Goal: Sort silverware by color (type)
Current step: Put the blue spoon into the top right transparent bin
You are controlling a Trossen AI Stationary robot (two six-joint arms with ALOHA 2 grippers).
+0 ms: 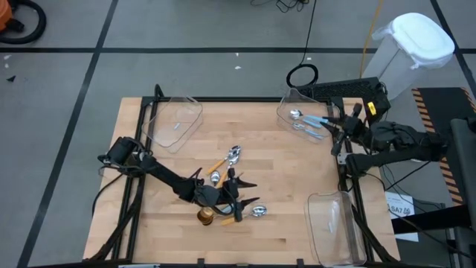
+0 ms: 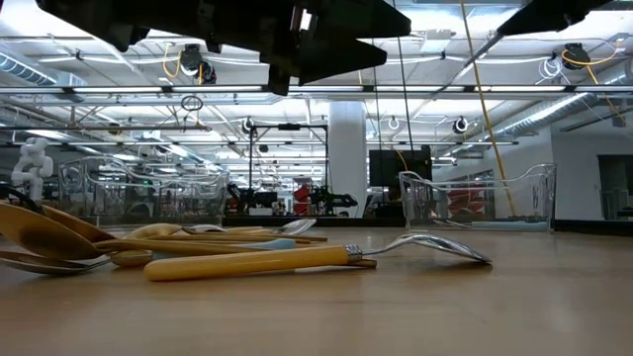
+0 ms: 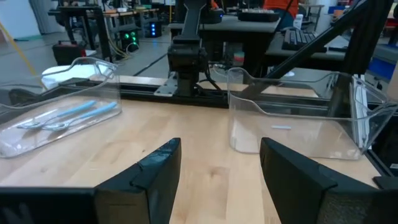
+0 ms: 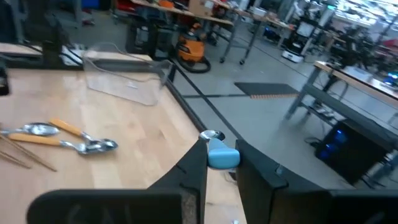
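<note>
The sorting looks early. The left claw (image 1: 236, 195) hangs with fingers wide and empty over the loose pile of spoons (image 1: 227, 165) on the worktop (image 1: 282, 171): orange-handled and gold ones lie beneath and just beside it, none binned. The clear bin (image 1: 177, 119) beyond that claw holds no spoons I can see. The bin (image 1: 301, 115) just beside the right claw (image 4: 219, 163) holds a few blue-handled spoons (image 1: 312, 121); that claw pinches a blue handle (image 4: 222, 155) (its bowl barely shows). The near-right bin (image 1: 335, 223) appears empty.
</note>
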